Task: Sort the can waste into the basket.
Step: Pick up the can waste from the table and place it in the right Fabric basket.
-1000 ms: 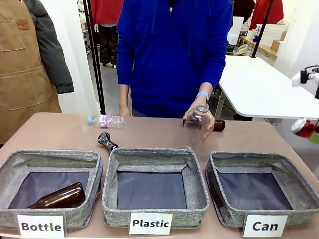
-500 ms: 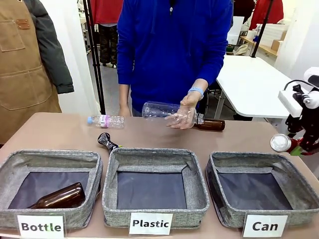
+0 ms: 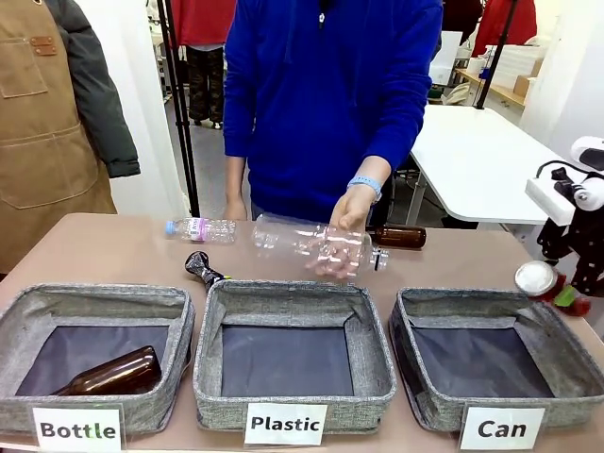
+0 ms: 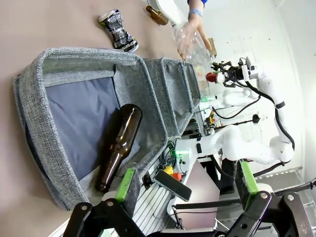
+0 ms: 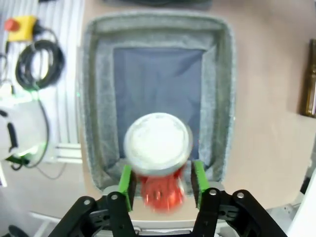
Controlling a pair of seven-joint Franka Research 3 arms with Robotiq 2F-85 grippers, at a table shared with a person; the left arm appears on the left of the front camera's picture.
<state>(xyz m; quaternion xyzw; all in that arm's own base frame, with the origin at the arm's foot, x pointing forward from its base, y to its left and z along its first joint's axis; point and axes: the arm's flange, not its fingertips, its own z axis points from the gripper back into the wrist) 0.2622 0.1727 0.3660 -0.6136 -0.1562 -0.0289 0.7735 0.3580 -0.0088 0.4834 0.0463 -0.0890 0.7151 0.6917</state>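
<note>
Red crushed metal can [image 5: 158, 143] between my right pincer [image 5: 161, 173] pads over the grey fabric "Can" basket [image 5: 98, 98], grip unclear; black crushed can [image 3: 203, 268] left on the table [image 3: 123, 250]

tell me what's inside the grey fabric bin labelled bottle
One brown glass bottle lies on its side on the dark lining. The bin's near wall hides the floor's front strip.

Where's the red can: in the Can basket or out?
Out. Red can sits between right end effector pads, over the basket; floor bare.
</note>
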